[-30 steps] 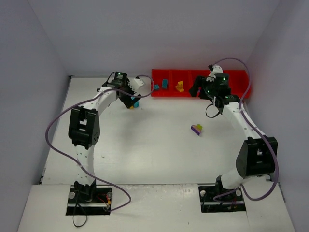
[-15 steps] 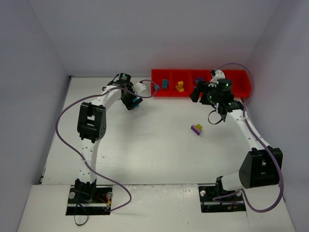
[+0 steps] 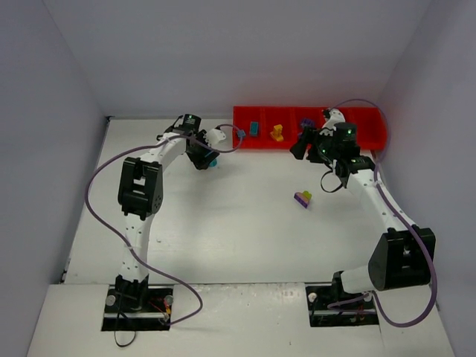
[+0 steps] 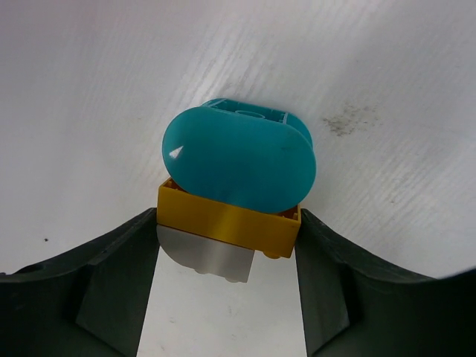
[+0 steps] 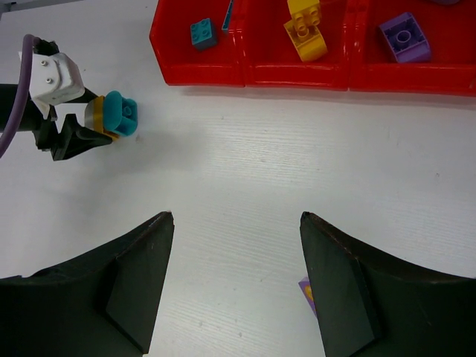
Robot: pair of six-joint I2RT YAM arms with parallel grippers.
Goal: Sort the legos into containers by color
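My left gripper (image 4: 227, 223) is shut on a small stack, a teal brick (image 4: 238, 156) on a yellow-orange brick (image 4: 227, 219), held just above the white table. The top view shows this gripper (image 3: 206, 157) left of the red tray (image 3: 245, 145); the right wrist view shows the stack (image 5: 117, 115) too. My right gripper (image 5: 236, 219) is open and empty over the table in front of the tray (image 5: 245, 74), as the top view (image 3: 301, 145) also shows. In the tray lie a teal brick (image 5: 201, 33), a yellow brick (image 5: 306, 30) and a purple brick (image 5: 404, 37), in separate compartments.
A purple and olive stack (image 3: 303, 198) lies on the table, nearer than the tray; its purple edge (image 5: 305, 288) shows beside my right finger. Grey walls close in the table at the back and on both sides.
The left arm has swung its elbow inward while its gripper stayed near the tray's left end with the stack. The right gripper has drawn slightly back from the tray.
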